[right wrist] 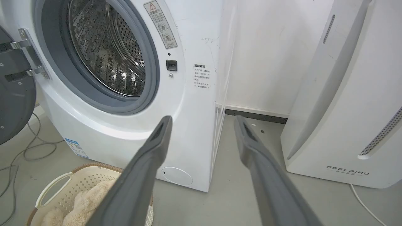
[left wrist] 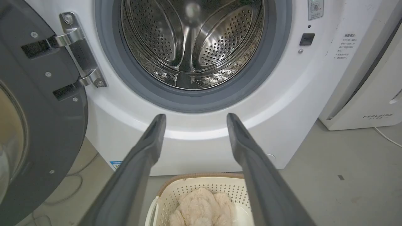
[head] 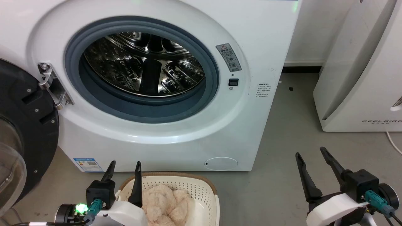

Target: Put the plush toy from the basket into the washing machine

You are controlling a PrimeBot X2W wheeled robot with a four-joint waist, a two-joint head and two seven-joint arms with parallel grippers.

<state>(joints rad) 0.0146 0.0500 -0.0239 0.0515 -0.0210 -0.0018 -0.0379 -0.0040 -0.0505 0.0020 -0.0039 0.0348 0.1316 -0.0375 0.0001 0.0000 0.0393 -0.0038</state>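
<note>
Now, in your head view the washing machine (head: 257,125) stands with its door (head: 31,125) swung open. Your left gripper (head: 125,162) hangs over the left rim of the basket (head: 201,182), fingers (head: 137,185) apart, gripping nothing; the plush toy (head: 163,202) lies inside the basket. Your right gripper (head: 309,151) is spread above the floor (head: 276,194). Left wrist view: plush toy below, between the fingers. Right wrist view: basket and plush toy lower left.
</note>
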